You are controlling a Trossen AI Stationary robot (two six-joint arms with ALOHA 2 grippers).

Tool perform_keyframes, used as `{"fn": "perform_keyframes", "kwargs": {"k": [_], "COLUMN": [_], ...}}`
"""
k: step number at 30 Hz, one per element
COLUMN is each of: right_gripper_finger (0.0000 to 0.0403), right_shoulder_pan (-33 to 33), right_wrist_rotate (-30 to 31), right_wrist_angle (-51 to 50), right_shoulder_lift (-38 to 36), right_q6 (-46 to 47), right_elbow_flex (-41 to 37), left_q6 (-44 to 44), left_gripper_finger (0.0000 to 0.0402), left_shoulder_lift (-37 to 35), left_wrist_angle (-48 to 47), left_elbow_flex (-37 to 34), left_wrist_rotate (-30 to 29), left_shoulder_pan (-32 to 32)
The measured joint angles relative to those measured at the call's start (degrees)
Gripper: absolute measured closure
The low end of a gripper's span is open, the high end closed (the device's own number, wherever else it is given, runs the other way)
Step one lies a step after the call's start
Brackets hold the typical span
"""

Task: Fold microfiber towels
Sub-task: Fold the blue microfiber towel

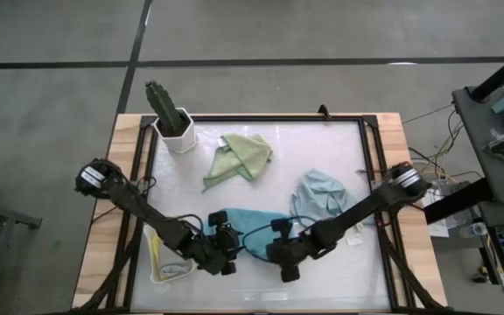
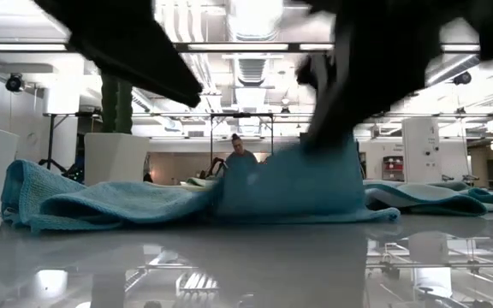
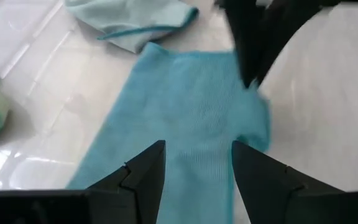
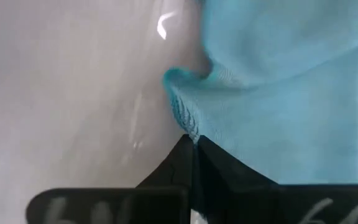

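Your right gripper (image 4: 193, 146) has its jaws pinched tight on an edge of the teal towel (image 1: 250, 224), and the cloth bunches into a small fold just ahead of the fingertips. From above, you can see this gripper (image 1: 280, 238) low at the near middle of the table (image 1: 357, 280), on the right end of the teal towel. At table height the towel (image 2: 229, 192) lies mostly flat, with one part drawn up into a peak under a dark arm, most likely your right one, though the arms are hard to tell apart from that level.

Your left gripper (image 3: 196, 163) has its jaws standing apart and holds nothing; the two fingers (image 3: 145, 171) hover just over the flat teal towel (image 3: 185, 118), with the cloth showing in the gap between them. From above, this gripper (image 1: 226, 241) sits at the towel's left end, close to the right one.

The pale blue towel (image 1: 318, 194) lies crumpled just to the right of the teal one, near your right arm. The sage green towel (image 1: 240, 157) lies loosely folded further back, near the middle of the table. A potted cactus (image 1: 171, 115) stands at the far left corner. At the near left, beside your left arm, a white tray (image 1: 157, 262) holds something yellow, partly hidden under the arm.
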Motion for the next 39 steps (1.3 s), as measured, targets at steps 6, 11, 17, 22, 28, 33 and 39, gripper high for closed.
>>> {"fn": "perform_keyframes", "kwargs": {"k": [6,11,17,22,28,33,39], "right_gripper_finger": [0.0394,0.0394,0.0394,0.0394,0.0394,0.0394,0.0394], "right_shoulder_pan": [-0.55,-1.52,-2.83,-3.87,-4.87,-4.81,-4.81], "right_wrist_rotate": [3.31,4.46,5.42,5.50,5.61,5.51,6.85], "right_wrist_angle": [-4.30,-3.74,-3.60,-3.51,-3.81,-5.39,-12.06], "right_shoulder_lift": [-9.58,-15.30,-17.74,-18.15,-18.57,-18.64,-18.84], "right_q6": [-4.00,-5.98,-6.65,-4.80,-4.23,-6.18,-7.40], "right_elbow_flex": [-0.02,0.09,0.09,0.09,2.03,6.71,13.39], "left_q6": [7.49,16.85,20.59,19.45,18.63,16.40,15.89], "left_gripper_finger": [0.0233,0.0232,0.0233,0.0233,0.0233,0.0233,0.0233], "left_shoulder_lift": [-0.66,-2.20,-3.93,-3.44,-2.81,-2.45,-2.40], "left_wrist_angle": [5.94,12.67,15.95,18.39,19.61,19.76,18.13], "left_elbow_flex": [-0.02,-0.02,-0.02,-0.13,-0.15,-0.82,-1.05], "left_wrist_rotate": [-0.21,-0.22,-1.12,-2.64,-8.48,-13.11,-14.15], "left_shoulder_pan": [1.44,1.74,3.18,4.67,4.77,5.20,5.18]}}
